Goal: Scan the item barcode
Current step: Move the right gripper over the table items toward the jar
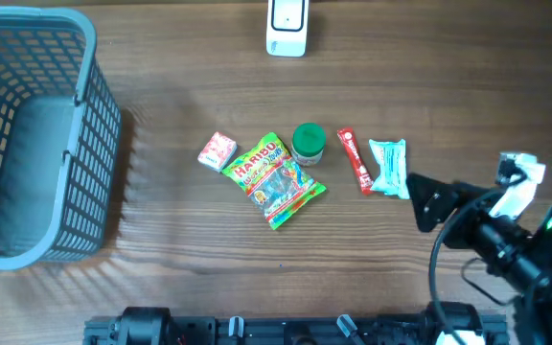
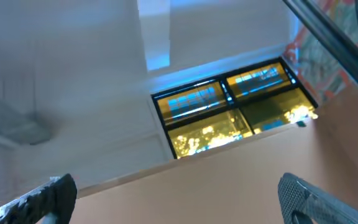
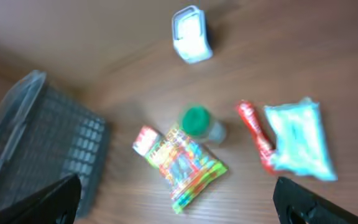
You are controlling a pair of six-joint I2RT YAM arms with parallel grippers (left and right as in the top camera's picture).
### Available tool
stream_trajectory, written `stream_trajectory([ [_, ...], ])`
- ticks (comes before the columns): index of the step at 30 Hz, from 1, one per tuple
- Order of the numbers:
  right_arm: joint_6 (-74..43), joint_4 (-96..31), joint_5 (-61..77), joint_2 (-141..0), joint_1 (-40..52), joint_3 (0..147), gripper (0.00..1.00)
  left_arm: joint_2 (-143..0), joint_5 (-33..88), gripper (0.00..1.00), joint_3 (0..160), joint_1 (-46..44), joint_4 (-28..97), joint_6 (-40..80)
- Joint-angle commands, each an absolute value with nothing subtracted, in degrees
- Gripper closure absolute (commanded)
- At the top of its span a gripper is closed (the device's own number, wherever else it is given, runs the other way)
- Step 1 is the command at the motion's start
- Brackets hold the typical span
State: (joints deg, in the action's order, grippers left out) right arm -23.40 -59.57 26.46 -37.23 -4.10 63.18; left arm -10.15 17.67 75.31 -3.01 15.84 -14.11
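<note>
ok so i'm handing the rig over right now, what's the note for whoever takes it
Left gripper: open, holding nothing; its camera sees the room, not the table.
Right gripper: open, holding nothing, high above the table.
Also mid-table: small red packet, Haribo bag, green-lidded jar, red stick pack. White scanner at the far edge, basket on the left.
Done: nothing picked up yet.
Left: grasp an item and show its barcode to the scanner.
</note>
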Motion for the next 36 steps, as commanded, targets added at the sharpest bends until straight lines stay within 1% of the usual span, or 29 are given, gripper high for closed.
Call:
stream_trajectory([
  [1, -19.64, -63.83, 20.23, -42.78, -3.97, 70.41, 0.0, -9.82, 13.04, 0.0, 76.58, -3.01, 20.56, -18.39],
  [3, -19.73, -66.17, 23.18, -44.64, -3.97, 70.32, 0.0, -9.67, 6.04, 0.0, 76.58, -2.98, 19.42, -19.57],
  [5, -19.2, -65.69, 23.53, -46.17, -3.97, 69.97, 0.0, -8.62, 5.43, 0.0, 76.09, -2.46, 19.53, -19.59],
  [8, -18.11, -64.51, 23.35, -49.04, -3.97, 70.02, 0.0, -0.8, 5.43, 0.0, 71.85, -0.1, 16.56, -22.33],
  [11, -18.02, -63.88, 23.03, -55.51, -3.7, 70.02, 0.0, -0.8, 4.95, 0.0, 71.07, 2.24, 15.2, -22.11],
  [13, -18.31, -63.09, 18.02, -60.71, -0.75, 70.02, 0.01, -0.8, 2.74, 0.0, 69.41, 2.59, 12.99, -21.61],
  [14, -19.97, -62.17, 14.13, -64.1, 2.55, 70.04, 0.01, -0.8, -1.45, 0.0, 68.42, 2.59, 15.53, -14.22],
  [15, -20.56, -61.39, 13.45, -65.6, 4.43, 70.04, 0.01, -0.82, -3.81, 0.0, 67.94, 2.55, 18.33, -9.61],
  [17, -21.02, -58.3, 13.19, -68.49, 9.96, 70.08, 0.0, -0.82, -6.31, 0.0, 65.73, 1.74, 26.52, -3.51],
  [18, -21.12, -56.23, 10.94, -69.58, 14.2, 70.08, 0.0, -0.82, -5.52, 0.0, 62.57, 0.34, 31.22, -3.57],
  [19, -21.08, -55.4, 10.24, -69.67, 16.14, 70.08, 0.01, -0.82, -5.02, 0.0, 59.2, -1.13, 33.3, -3.57],
  [21, -21.17, -54.65, 10.35, -69.38, 18.5, 70.08, 0.0, -0.82, -2.92, 0.0, 50.24, -3.31, 32.56, -1.91],
  [23, -21.32, -53.49, 10.66, -69.34, 18.79, 70.08, 0.0, -0.82, -1.93, 0.0, 40.27, -5.65, 27.07, -0.56],
  [25, -21.39, -52.4, 11.86, -69.32, 18.79, 70.08, 0.0, -0.82, -2.0, 0.0, 33.93, -6.87, 22.72, -0.56],
  [36, -21.19, -52.47, 9.85, -70.67, 18.79, 70.08, 0.0, -0.8, -2.02, 0.0, 12.47, -6.87, 20.75, 6.5],
])
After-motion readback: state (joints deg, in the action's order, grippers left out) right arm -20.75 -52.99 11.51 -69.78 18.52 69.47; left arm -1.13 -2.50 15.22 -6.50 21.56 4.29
